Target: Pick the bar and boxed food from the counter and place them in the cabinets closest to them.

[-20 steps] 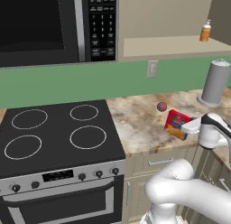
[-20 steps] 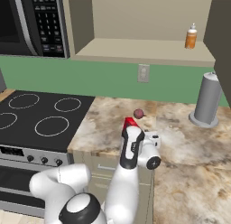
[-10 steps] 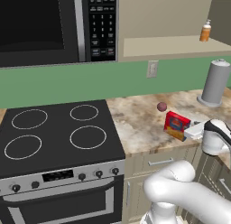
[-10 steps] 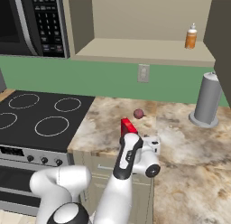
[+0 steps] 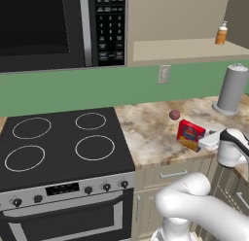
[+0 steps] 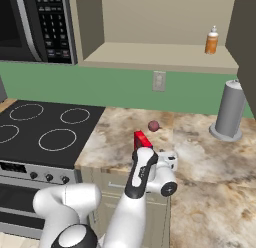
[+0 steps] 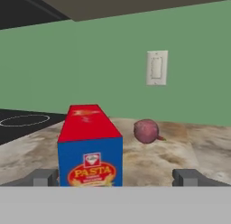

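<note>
The boxed food [image 7: 90, 148], a red carton with a blue and yellow pasta label, stands upright on the counter [image 5: 146, 138]. My gripper [image 7: 117, 178] is open, level with the carton and right behind it. Its fingertips [image 7: 44, 177] stand wide on either side of the carton and touch nothing. From the left base the carton [image 5: 190, 134] shows just left of the gripper [image 5: 204, 140]. From the right base the carton [image 6: 142, 140] peeks out above my forearm. The open cabinets [image 6: 150, 52] hang above the counter. The bar is out of view.
A small dark-red ball [image 5: 174, 114] lies just beyond the carton. A grey paper-towel roll [image 6: 230, 109] stands at the back right. An orange bottle [image 6: 212, 40] sits on the cabinet shelf. The black stovetop [image 5: 58, 143] and microwave [image 5: 48, 26] are to the left.
The hand has come down and levelled out behind the carton. The jaws stayed open and the carton now stands upright.
</note>
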Robot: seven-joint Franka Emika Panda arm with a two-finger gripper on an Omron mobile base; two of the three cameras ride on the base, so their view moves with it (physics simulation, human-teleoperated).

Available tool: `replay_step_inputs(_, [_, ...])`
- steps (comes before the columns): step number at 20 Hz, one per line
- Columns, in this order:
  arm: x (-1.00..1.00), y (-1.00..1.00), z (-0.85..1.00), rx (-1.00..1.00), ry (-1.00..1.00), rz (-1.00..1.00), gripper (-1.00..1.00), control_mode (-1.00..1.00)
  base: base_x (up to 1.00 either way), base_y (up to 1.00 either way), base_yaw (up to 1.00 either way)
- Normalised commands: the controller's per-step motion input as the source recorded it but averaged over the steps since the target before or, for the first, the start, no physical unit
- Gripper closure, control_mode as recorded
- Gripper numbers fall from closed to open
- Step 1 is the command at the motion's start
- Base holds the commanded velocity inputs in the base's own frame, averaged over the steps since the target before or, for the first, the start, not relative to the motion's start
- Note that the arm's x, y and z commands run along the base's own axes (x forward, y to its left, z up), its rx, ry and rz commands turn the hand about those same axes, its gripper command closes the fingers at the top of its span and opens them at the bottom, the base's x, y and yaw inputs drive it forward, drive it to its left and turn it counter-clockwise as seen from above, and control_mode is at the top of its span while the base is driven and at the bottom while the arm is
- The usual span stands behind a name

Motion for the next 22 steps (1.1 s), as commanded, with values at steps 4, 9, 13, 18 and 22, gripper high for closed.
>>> replay_step_inputs(4, [0.08,-0.16,0.00,0.00,0.00,0.04,-1.00,-1.00,0.00,0.00,0.00])
replay_step_inputs(9, [0.00,-0.03,0.00,0.00,0.00,0.01,-1.00,-1.00,0.00,0.00,0.00])
replay_step_inputs(13, [-0.07,0.00,-0.05,0.00,0.00,0.04,-1.00,-1.00,0.00,0.00,0.00])
replay_step_inputs(18, [-0.08,0.06,0.00,0.00,0.02,0.11,-1.00,-1.00,0.00,0.00,0.00])
replay_step_inputs(22, [0.00,0.06,0.00,0.00,0.02,0.09,-1.00,-1.00,0.00,0.00,0.00])
